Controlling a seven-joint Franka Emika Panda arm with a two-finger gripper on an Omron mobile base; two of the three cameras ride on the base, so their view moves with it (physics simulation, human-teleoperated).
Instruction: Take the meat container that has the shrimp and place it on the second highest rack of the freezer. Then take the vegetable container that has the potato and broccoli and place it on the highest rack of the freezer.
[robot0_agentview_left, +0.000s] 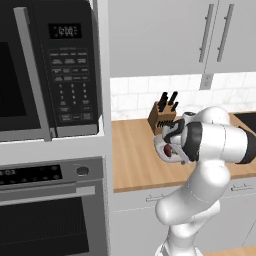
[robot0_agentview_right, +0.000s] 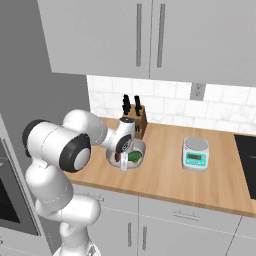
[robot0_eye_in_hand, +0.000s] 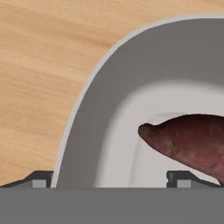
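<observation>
Tool (robot0_agentview_right: 123, 165) hangs wide open, straddling the tray (robot0_eye_in_hand: 94, 131) rim on the tabletop (robot0_agentview_right: 165, 175), potato (robot0_eye_in_hand: 188, 138) and broccoli (robot0_agentview_right: 134, 156) inside. Nothing gripped; freezing the vegetables remains.

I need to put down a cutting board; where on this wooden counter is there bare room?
Bare wood runs between the vegetable container and the kitchen scale, and along the front edge of the counter. It is crowded near the knife block, where the open gripper hangs over the container.
</observation>
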